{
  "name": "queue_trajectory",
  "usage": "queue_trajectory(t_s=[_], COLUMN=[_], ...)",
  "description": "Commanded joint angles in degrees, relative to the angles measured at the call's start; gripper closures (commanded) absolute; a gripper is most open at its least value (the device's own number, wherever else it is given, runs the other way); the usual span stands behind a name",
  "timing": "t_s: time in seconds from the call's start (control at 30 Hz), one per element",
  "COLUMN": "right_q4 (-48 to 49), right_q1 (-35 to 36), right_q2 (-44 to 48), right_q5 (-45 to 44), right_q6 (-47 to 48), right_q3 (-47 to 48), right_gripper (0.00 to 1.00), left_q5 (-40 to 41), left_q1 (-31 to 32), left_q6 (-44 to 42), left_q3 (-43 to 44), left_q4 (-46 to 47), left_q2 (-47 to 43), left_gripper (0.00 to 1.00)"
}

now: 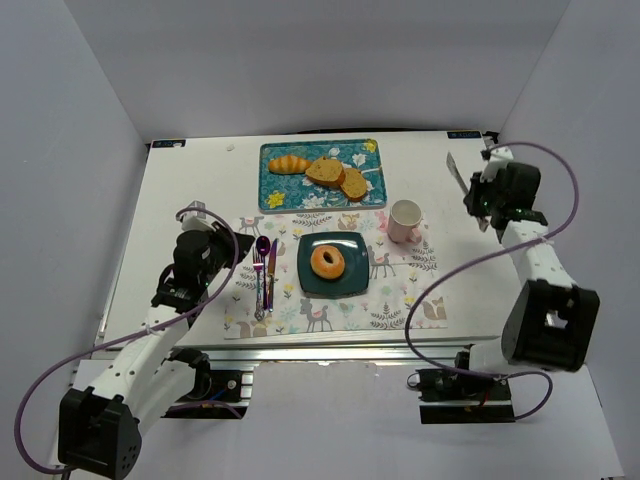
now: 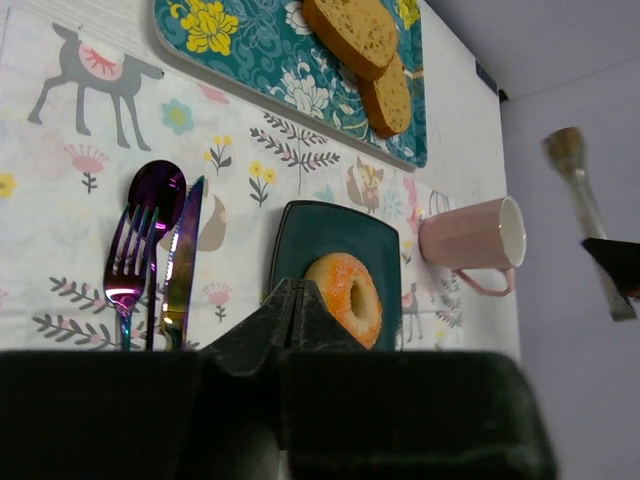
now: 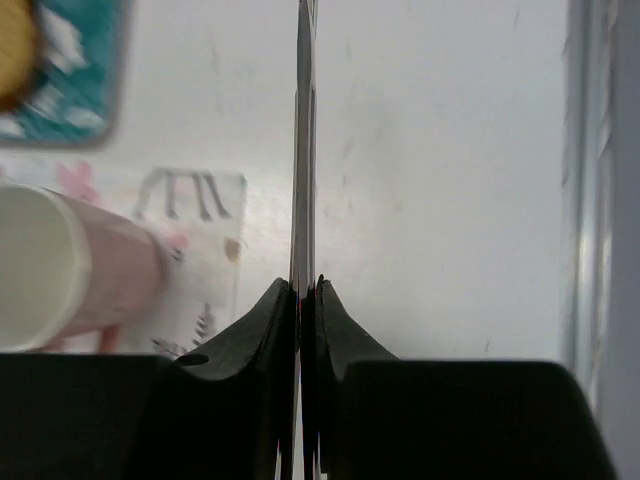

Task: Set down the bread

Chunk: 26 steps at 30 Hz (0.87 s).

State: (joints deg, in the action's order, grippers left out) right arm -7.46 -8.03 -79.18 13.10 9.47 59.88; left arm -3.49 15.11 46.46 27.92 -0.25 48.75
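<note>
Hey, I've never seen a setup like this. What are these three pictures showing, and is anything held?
Two robot arms at a table. One picture looks down from above; the others come from a camera on each wrist. A bagel lies on a dark plate on a placemat, cutlery left, pink mug right, a tray of croissant and bread slices behind. The left claw is shut, empty; the right claw pinches a thin metal tool.

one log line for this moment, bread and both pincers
bread: on dark plate | left pincer: shut, empty | right pincer: shut on thin metal tool
</note>
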Motion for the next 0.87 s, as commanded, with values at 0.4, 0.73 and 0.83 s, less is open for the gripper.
queue_trajectory(t_s=[0.4,0.73,0.83], right_q4=[13.01,1.32,-1.94], right_q1=[-3.83,-4.1,-4.1], right_q2=[-13.9,-7.4,-6.78], right_q5=[-5.2,-8.08,-9.06], right_q6=[3.26,5.21,4.76], right_q3=[-12.5,-3.48,1.36], right_gripper=[0.33,0.1,0.1], left_q5=[1.46,1.21,-0.72], left_q1=[0.0,0.0,0.0], left_q6=[-0.84,-1.46,-1.28], left_q3=[3.02,4.07,3.89], left_q4=[-1.94,-0.89,2.27], left_q2=[-1.55,0.99,3.18], left_gripper=[0.45,0.37,0.36])
